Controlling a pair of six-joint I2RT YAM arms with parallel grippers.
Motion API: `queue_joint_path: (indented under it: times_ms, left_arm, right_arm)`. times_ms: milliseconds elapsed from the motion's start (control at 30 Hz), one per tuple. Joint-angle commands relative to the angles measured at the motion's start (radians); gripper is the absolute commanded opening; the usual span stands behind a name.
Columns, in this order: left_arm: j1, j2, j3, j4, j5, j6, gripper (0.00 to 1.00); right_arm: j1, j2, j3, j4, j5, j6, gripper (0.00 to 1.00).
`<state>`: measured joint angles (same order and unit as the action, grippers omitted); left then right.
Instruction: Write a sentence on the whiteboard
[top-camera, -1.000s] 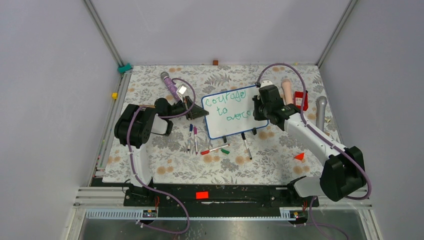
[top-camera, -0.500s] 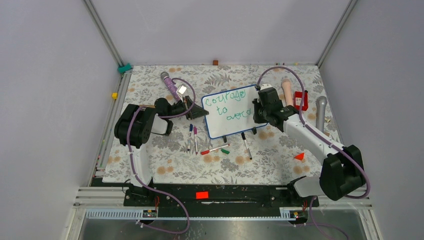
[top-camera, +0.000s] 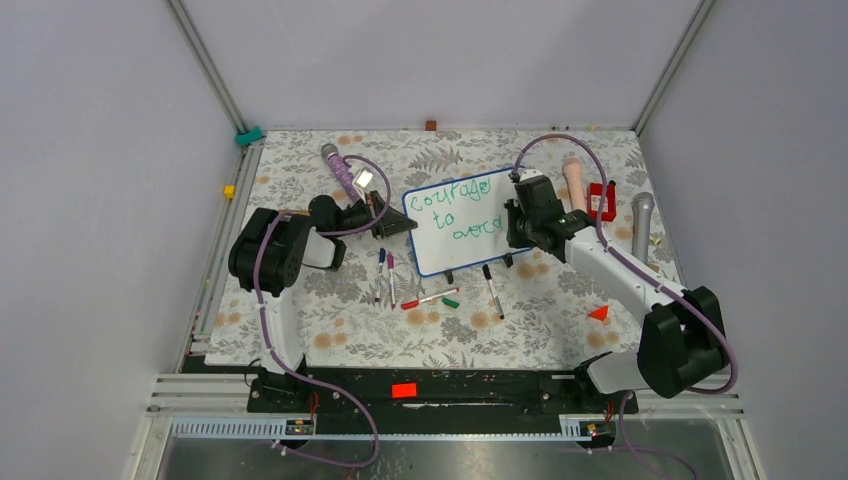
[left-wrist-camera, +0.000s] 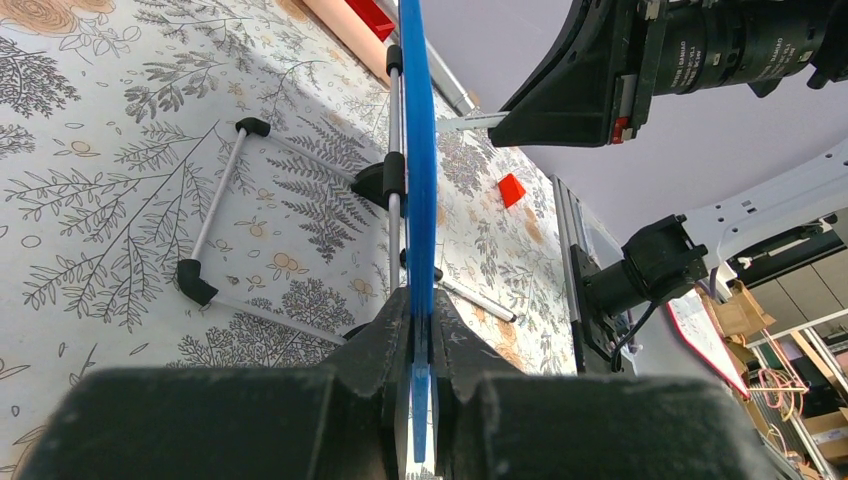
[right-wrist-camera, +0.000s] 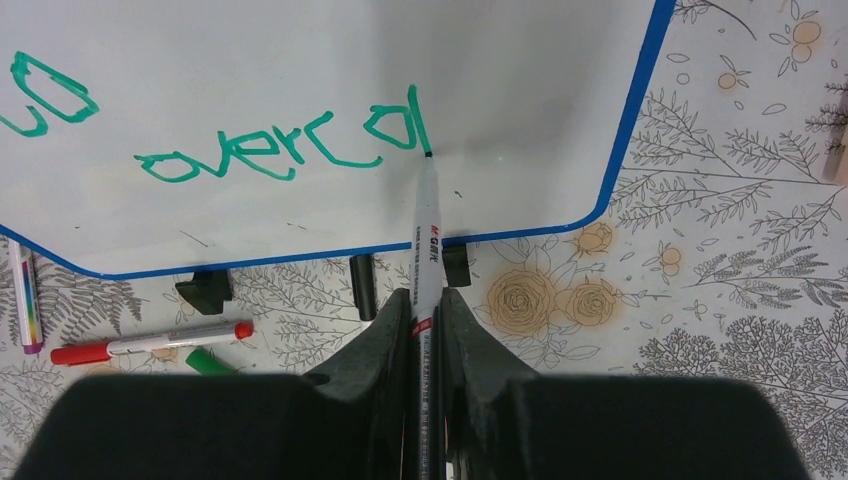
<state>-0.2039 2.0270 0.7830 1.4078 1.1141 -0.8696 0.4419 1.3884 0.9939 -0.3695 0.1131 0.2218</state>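
Observation:
The whiteboard (top-camera: 440, 252), white with a blue frame, stands tilted at the table's middle. Its green sentence (top-camera: 455, 212) reads "courage to overco". My left gripper (top-camera: 398, 225) is shut on the board's left edge; in the left wrist view the blue frame (left-wrist-camera: 418, 150) runs edge-on up from between the closed jaws of that gripper (left-wrist-camera: 420, 320). My right gripper (right-wrist-camera: 425, 300) is shut on a white marker (right-wrist-camera: 427, 230). The marker's green tip touches the whiteboard (right-wrist-camera: 300, 60) just right of "overco" (right-wrist-camera: 280, 150), at the foot of a short fresh stroke.
Loose markers (top-camera: 430, 298), a green cap (top-camera: 451, 301) and a black marker (top-camera: 493, 293) lie in front of the board. A purple microphone (top-camera: 340, 170) lies back left. A pink handle (top-camera: 575, 180), red box (top-camera: 601, 200) and grey microphone (top-camera: 642, 225) lie right. A red wedge (top-camera: 599, 313) lies near right.
My right gripper with the marker has shifted slightly down the board. The left gripper and the board have not moved.

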Motion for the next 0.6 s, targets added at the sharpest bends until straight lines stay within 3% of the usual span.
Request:
queue_joint_path:
  times_ms: [0,567]
  left_arm:
    - [-0.005,0.006,0.031,0.059,0.018,-0.005,0.00]
    - [-0.004,0.007,0.028,0.060,0.019,-0.005,0.00]
  right_arm:
    - [-0.014,0.026,0.074,0.030,0.013,-0.009,0.00]
    - [-0.032,0.030,0.104,0.003,0.032,0.000,0.00]
